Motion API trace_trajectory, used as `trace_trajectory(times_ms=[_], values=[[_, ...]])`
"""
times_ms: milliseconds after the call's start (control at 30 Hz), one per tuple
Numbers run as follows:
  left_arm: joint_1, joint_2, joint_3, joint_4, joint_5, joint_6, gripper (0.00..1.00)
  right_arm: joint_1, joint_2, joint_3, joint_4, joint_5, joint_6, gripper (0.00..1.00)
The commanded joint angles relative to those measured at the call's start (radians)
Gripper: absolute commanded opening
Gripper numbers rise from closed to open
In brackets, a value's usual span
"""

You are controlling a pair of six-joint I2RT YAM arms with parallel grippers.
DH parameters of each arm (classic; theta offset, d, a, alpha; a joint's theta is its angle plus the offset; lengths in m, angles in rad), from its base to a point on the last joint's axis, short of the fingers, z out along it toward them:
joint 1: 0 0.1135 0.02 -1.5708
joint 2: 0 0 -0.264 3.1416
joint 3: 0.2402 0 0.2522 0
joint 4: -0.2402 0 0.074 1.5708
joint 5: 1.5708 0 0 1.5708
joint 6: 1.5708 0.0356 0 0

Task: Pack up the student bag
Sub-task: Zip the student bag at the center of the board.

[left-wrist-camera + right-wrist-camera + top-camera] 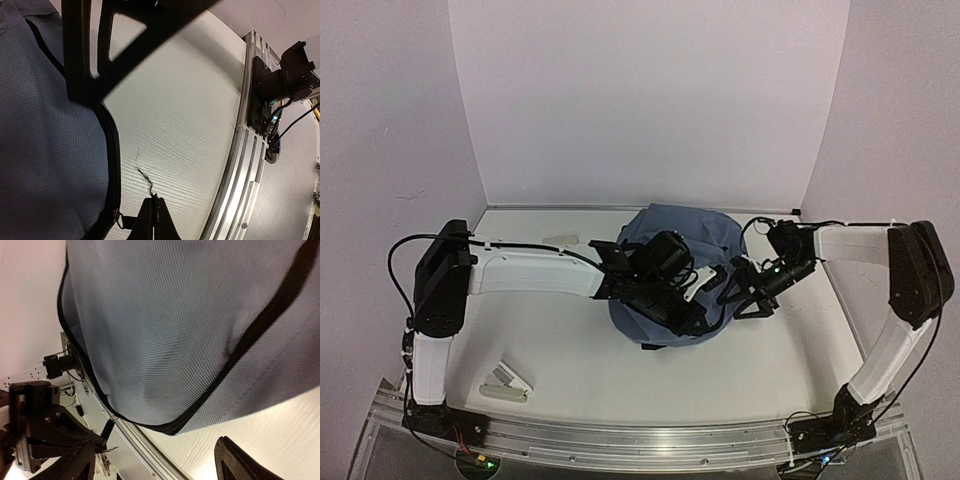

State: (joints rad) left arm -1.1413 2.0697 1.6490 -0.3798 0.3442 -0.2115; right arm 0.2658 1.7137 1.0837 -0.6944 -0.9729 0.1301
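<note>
Student bag (692,224): blue-grey, black zip lines, lying at the middle of the table (570,345) between both arms. Left hand (152,199): fingers pressed together, just beside the bag's zip, a thin dark thread (145,177) at their tips. Right hand (157,441): spread wide, holding nothing, close to the bag's side.

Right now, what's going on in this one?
Both arms are reaching in on the student bag, which lies in the middle of the table. The left gripper has its fingers shut at the bag's black zipper line, with a thin dark thread at their tips. Whether they actually pinch it is unclear. The right gripper is open beside the bag's fabric and holds nothing. A small white item lies near the left arm's base, not yet packed.
</note>
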Motion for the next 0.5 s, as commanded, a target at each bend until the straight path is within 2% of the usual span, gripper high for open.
trace_trajectory(times_ms=[0, 67, 133, 200, 400, 433, 467], values=[[0.011, -0.042, 0.003, 0.047, 0.018, -0.019, 0.0, 0.028, 0.08, -0.007, -0.019, -0.021, -0.033, 0.82], [0.01, -0.043, 0.0, 0.05, 0.02, -0.024, 0.0, 0.047, 0.105, 0.004, -0.012, -0.029, -0.028, 0.83], [0.01, -0.041, -0.004, 0.054, 0.023, -0.025, 0.0, 0.072, 0.13, 0.028, -0.008, -0.038, -0.019, 0.78], [0.01, -0.04, -0.013, 0.061, 0.026, -0.028, 0.0, 0.082, 0.152, 0.052, -0.007, -0.056, -0.006, 0.64], [0.018, -0.07, -0.076, 0.057, 0.008, -0.029, 0.0, 0.08, 0.118, 0.062, -0.014, 0.004, -0.01, 0.06], [0.022, -0.079, -0.093, 0.057, 0.005, -0.032, 0.0, 0.078, 0.104, 0.055, -0.017, 0.023, -0.015, 0.0], [0.029, -0.087, -0.111, 0.06, 0.006, -0.038, 0.0, 0.072, 0.092, 0.048, -0.019, 0.05, -0.019, 0.0]])
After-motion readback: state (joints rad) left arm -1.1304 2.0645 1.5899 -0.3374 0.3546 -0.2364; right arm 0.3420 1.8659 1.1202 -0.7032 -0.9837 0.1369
